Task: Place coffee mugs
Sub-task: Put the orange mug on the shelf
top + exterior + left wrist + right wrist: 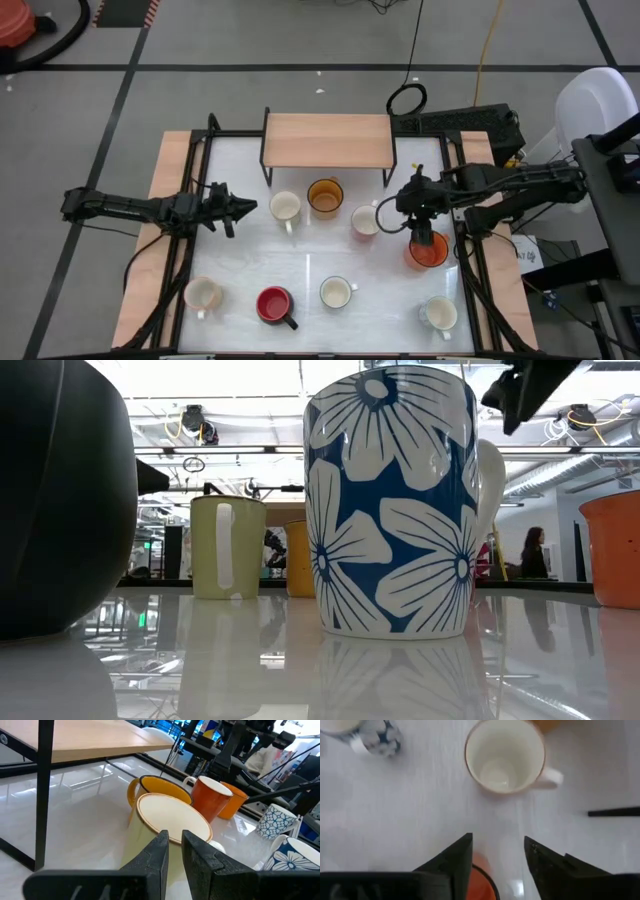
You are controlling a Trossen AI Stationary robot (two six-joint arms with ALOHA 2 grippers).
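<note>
Overhead, round glossy orange mug (428, 251) under right gripper (424, 236); fingers parted.

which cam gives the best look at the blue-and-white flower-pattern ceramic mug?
The low view: the blue-and-white flower-pattern ceramic mug fills the frame, upright, pattern and handle clear. The high view shows only its white inside from above; the left wrist view catches its cropped edge; the right wrist view misses it.

Right in front of you a white mug with a blue flower pattern (390, 500) stands upright on the glossy desk (200, 670), handle to the right. A dark rounded thing (60, 490), probably another mug up close, fills the left edge. Farther back stand a pale cream mug (228, 546) and an amber-yellow mug (297, 558). An orange mug (611, 550) shows at right. A person (531, 552) stands in the room beyond.
</note>
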